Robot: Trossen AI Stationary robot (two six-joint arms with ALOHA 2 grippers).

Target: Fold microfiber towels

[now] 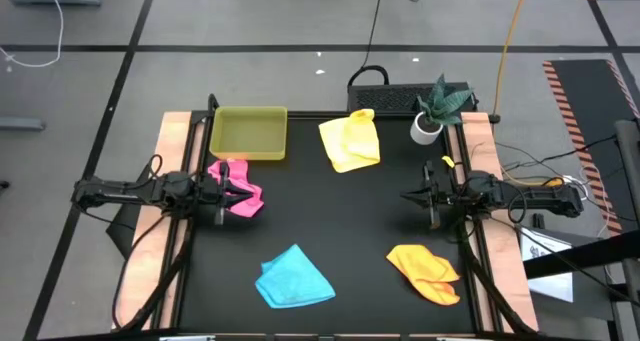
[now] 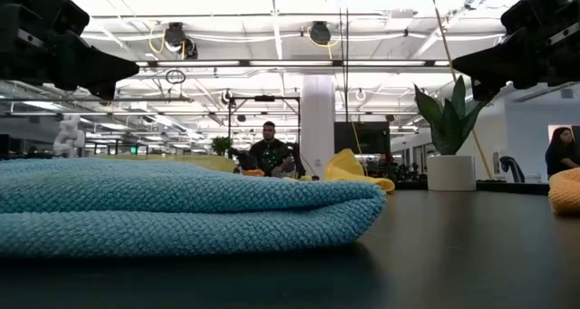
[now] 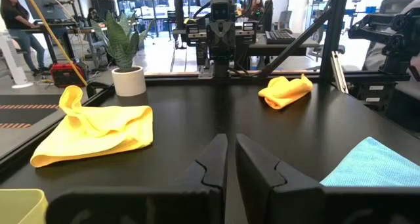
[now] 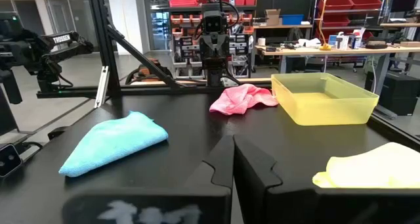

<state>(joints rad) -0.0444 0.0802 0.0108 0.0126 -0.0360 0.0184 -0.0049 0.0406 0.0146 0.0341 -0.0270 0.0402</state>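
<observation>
High view: four soft, limp microfiber towels (image 1: 349, 141) lie crumpled on the surface (image 1: 330, 216) (best pinched at a corner); left claw (image 1: 235, 189) and right claw (image 1: 412, 195) hover closed, empty.

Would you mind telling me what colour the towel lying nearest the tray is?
Pink: the pink towel lies just below the tray, clearest in the high view.

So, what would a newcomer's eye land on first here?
Four bright crumpled towels on the black table: the yellow towel at the far edge, the pink towel by the left tool, the blue towel and orange towel at the near edge. A yellow-green tray sits far left.
</observation>
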